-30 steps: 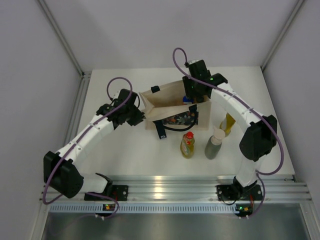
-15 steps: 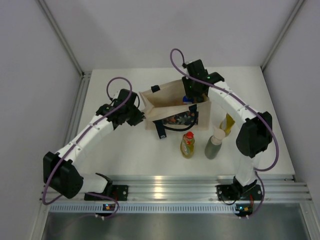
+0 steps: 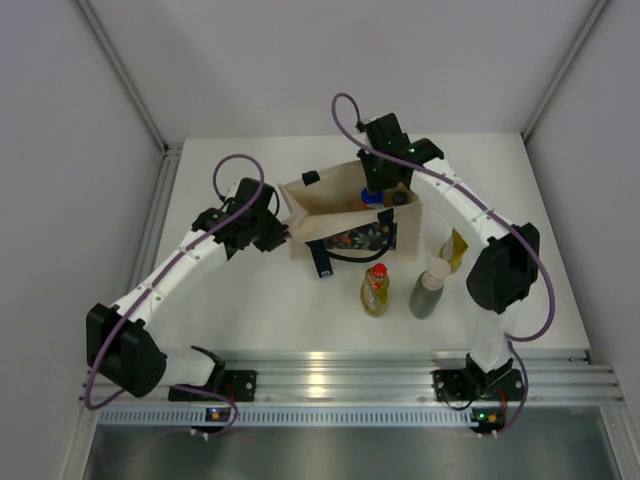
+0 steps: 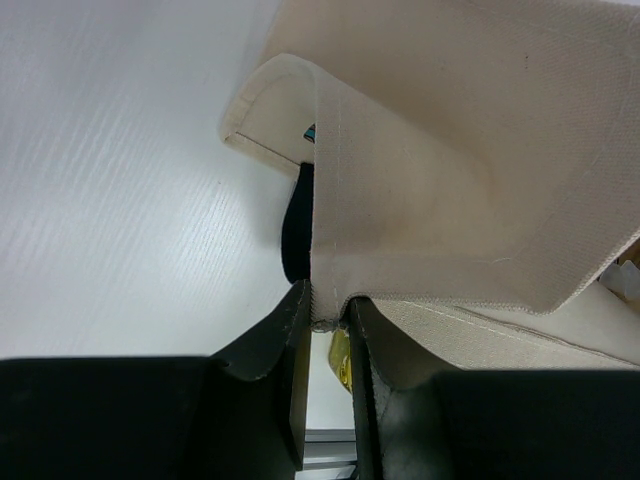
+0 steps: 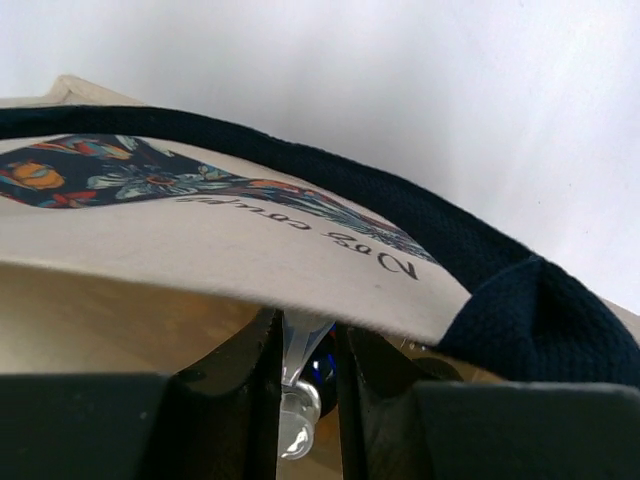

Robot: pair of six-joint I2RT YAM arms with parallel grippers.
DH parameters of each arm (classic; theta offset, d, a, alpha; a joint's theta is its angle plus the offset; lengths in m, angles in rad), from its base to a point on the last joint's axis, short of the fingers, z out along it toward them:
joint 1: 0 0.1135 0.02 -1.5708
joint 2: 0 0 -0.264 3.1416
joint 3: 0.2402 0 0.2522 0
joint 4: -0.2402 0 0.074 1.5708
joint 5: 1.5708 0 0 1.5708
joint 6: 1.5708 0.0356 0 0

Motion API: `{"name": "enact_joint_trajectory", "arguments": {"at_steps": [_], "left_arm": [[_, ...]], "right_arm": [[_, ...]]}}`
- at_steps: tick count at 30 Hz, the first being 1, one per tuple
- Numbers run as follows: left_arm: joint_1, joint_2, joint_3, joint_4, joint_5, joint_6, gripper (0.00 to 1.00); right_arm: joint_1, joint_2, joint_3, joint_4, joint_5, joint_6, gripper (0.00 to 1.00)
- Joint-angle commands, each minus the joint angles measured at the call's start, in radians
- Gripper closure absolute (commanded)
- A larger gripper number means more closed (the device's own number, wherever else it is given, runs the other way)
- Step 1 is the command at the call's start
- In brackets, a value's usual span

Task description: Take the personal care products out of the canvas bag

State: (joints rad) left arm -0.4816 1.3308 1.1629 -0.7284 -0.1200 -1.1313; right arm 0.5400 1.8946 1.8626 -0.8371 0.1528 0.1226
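The canvas bag (image 3: 335,212) stands open at mid table, its floral panel facing the arms. My left gripper (image 3: 283,233) is shut on the bag's left rim; the left wrist view shows its jaws (image 4: 328,310) pinching the beige fabric (image 4: 450,200). My right gripper (image 3: 375,193) reaches into the bag's right end. In the right wrist view it (image 5: 305,330) is shut on a bottle top (image 5: 300,400) with a clear nozzle and a blue part, behind the bag's printed rim (image 5: 200,240). Outside stand a yellow bottle with red cap (image 3: 375,290), a grey-green bottle with beige cap (image 3: 429,286) and another yellow bottle (image 3: 456,247).
The bag's black handle (image 3: 322,262) hangs over its front and crosses the right wrist view (image 5: 400,215). The right arm's elbow (image 3: 497,272) hangs beside the standing bottles. Grey walls close in the table on both sides, and a metal rail (image 3: 330,365) runs along the near edge.
My right gripper has shifted slightly left and toward the back over the bag's right end. The left arm, bag and standing bottles have not moved.
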Motion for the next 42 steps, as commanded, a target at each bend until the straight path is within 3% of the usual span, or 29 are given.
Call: {"name": "enact_joint_trajectory", "arguments": {"at_steps": [1, 24, 42], "left_arm": [[0.000, -0.001, 0.007, -0.017, -0.007, 0.001, 1.00], [0.005, 0.027, 0.034, -0.016, -0.009, 0.001, 1.00], [0.006, 0.067, 0.081, -0.016, 0.006, 0.015, 1.00]], "right_arm": [[0.032, -0.026, 0.141, 0.038, 0.024, -0.020, 1.00], [0.173, -0.167, 0.348, -0.051, 0.070, -0.178, 1.00], [0.236, -0.354, 0.400, -0.088, -0.145, -0.204, 1.00]]}}
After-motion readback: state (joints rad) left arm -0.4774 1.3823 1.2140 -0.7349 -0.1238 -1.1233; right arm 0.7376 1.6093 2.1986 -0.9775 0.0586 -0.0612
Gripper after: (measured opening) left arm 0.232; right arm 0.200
